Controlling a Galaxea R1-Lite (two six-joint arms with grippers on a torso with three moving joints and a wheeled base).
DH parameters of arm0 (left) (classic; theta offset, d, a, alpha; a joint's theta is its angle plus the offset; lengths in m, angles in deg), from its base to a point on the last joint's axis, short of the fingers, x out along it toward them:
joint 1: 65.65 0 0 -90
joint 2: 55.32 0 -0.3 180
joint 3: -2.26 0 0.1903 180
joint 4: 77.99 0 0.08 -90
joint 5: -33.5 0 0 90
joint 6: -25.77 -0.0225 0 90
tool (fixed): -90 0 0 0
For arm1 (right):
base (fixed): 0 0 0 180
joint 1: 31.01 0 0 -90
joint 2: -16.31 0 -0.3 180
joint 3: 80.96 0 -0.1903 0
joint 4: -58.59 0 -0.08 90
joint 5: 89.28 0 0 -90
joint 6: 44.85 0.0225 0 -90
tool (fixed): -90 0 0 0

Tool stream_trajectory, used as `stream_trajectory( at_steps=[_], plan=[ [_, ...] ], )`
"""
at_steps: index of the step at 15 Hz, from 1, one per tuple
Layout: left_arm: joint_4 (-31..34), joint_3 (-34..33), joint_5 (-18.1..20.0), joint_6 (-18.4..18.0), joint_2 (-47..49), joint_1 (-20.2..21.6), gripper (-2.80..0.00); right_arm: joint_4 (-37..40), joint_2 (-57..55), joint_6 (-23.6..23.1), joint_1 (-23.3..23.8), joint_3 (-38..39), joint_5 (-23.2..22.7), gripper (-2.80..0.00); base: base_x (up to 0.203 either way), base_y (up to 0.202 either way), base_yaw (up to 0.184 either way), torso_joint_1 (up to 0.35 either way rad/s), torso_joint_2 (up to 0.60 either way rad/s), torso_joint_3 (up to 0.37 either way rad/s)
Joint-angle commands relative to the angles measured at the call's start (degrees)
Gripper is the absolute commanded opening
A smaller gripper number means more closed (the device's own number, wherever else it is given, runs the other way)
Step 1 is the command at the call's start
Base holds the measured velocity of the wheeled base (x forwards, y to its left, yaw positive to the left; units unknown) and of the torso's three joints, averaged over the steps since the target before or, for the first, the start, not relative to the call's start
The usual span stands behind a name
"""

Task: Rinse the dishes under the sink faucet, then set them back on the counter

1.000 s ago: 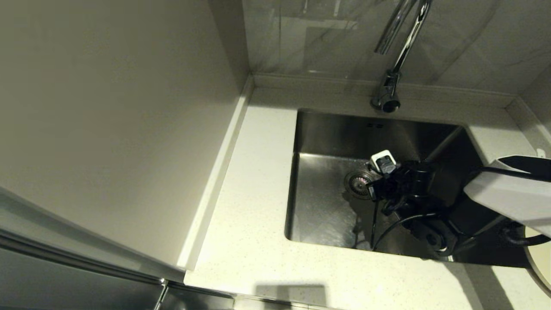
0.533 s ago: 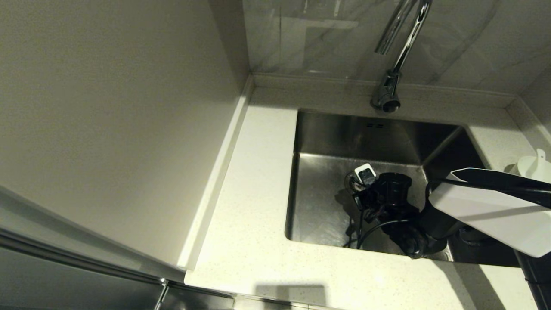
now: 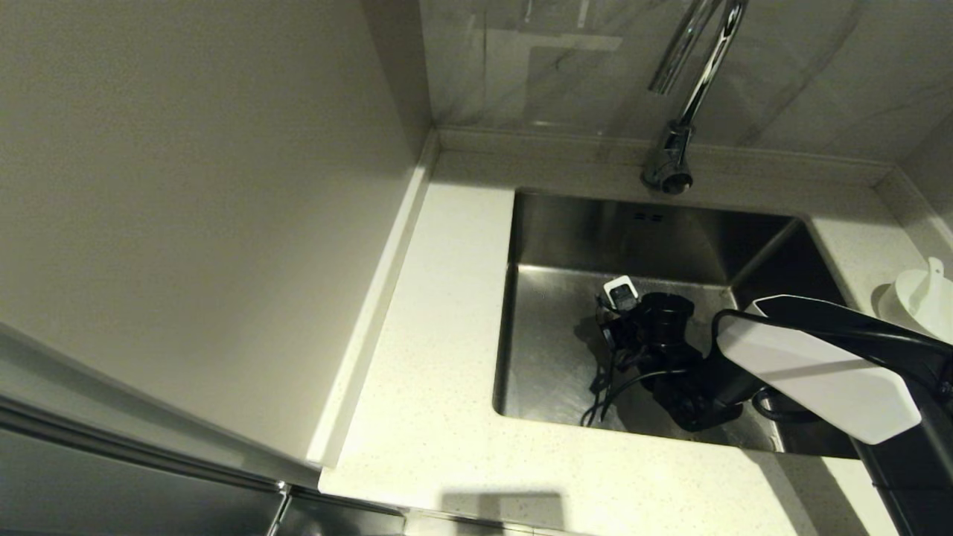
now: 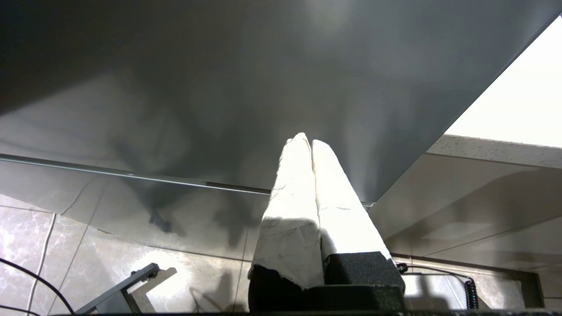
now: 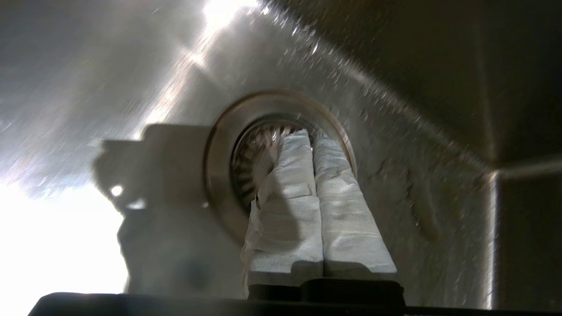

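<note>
Right end effector is down inside the sink, low over the drain strainer, its two white-wrapped fingers pressed together with nothing between them. In the head view the right arm reaches in from the right side, black wrist over the middle of the basin floor, cables hanging below it, fingertips hidden there under the wrist. Basin floor and walls carry water droplets in the right wrist view. Overflow slots sit on the back wall of the sink. Faucet stands behind the sink on the back ledge, spout up near the top edge of the head view; no water stream visible. Worktop surrounds the sink on the left, front and right. On the worktop just right of the sink, at the far right edge of the head view, sits a white bowl with a spoon handle sticking up out of it; bowl partly cut off by the frame edge and by the arm. Plate not visible in any view. Left end effector is out of the head view; left wrist view shows its fingers closed against each other, empty, pointing at a dark panel with floor tiles near it.
</note>
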Motion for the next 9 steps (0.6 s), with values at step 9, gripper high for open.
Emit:
stream_trajectory(
  at_steps=[9],
  plan=[
    [-0.02, 0.00, -0.03, 0.04, -0.18, 0.00, -2.80, 10.94, -6.47, -1.74, 1.68, -14.30, 3.57, -2.80, 0.000, 0.000, 0.000, 0.000, 0.00, 0.000]
  ],
)
